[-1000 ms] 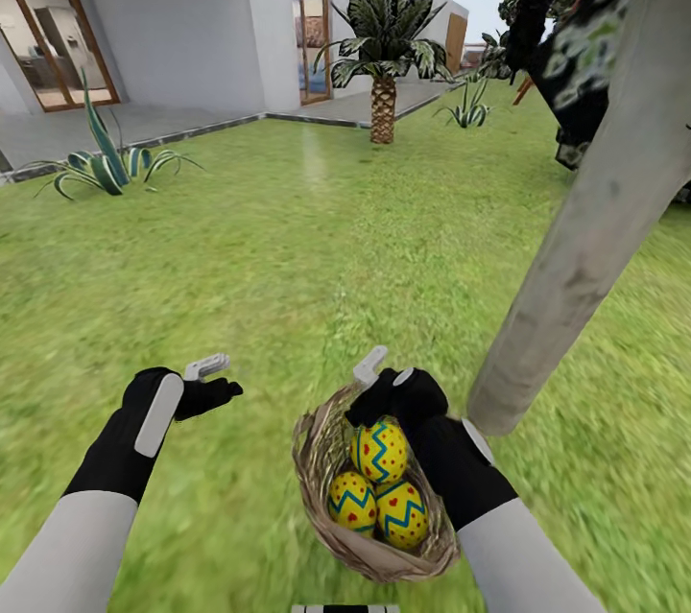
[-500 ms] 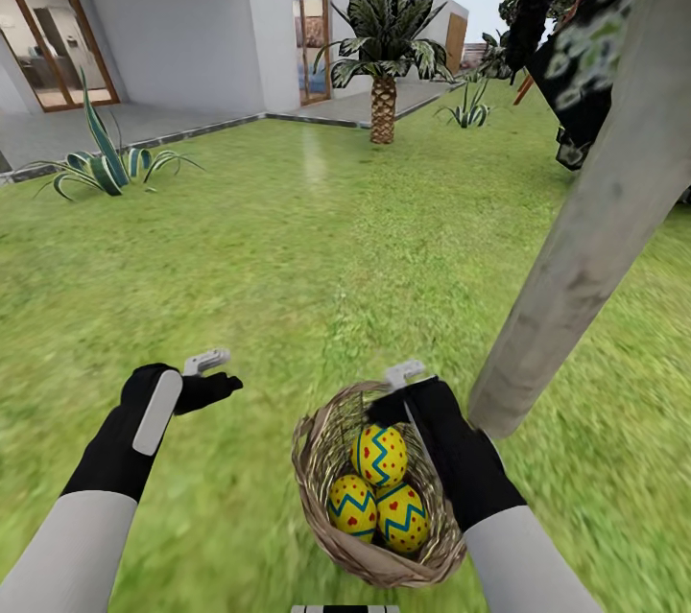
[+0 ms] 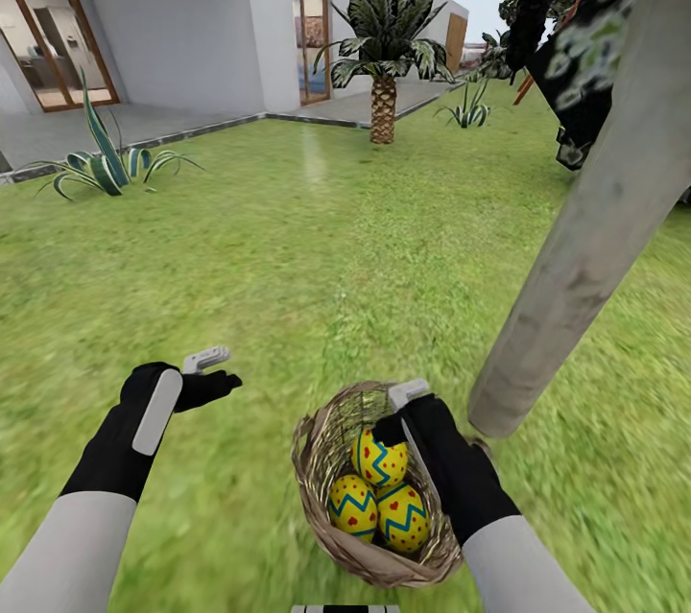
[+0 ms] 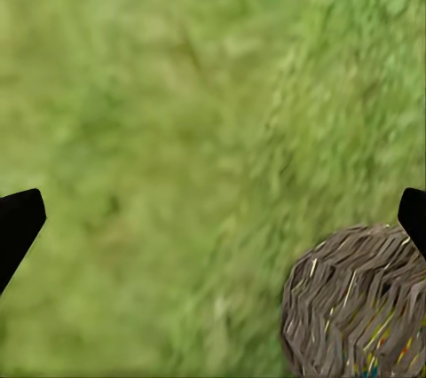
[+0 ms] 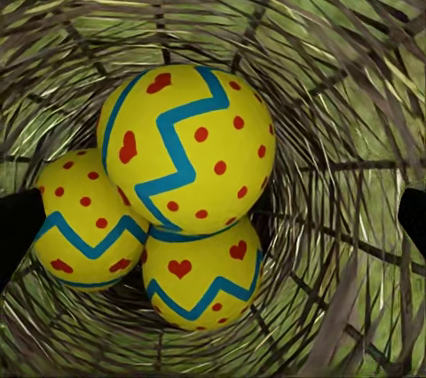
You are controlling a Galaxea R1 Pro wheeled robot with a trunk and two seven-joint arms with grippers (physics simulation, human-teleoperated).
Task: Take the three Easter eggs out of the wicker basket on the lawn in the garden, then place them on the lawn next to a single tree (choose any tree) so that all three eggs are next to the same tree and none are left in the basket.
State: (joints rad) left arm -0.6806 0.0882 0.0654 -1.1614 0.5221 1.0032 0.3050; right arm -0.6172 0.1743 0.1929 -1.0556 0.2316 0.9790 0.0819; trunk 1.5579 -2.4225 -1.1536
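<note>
So the wicker basket (image 3: 374, 488) sits on the lawn (image 3: 288, 258) at the near edge of the head view, a bit right of centre, and all three Easter eggs (image 3: 379, 493) are inside it. One egg rides on top of the other two, yellow with blue zigzags and red hearts and dots, super clear in the right wrist view (image 5: 182, 192).

The right gripper (image 3: 408, 407) is down at the basket's far-right rim, tips dipping into the opening just beside the top egg. From its wrist camera the jaws are spread wide, one dark tip at each edge of the frame, nothing between them but eggs and weave, not touching any egg as far as I can see.

The left gripper (image 3: 213, 373) hangs over bare grass, well left of the basket, jaws spread too and holding nothing. Its camera catches the basket's outer wall (image 4: 355, 307) off to one side.

The tree (image 3: 585, 239) with the pale grey trunk meets the grass just right of the basket, near it.
</note>
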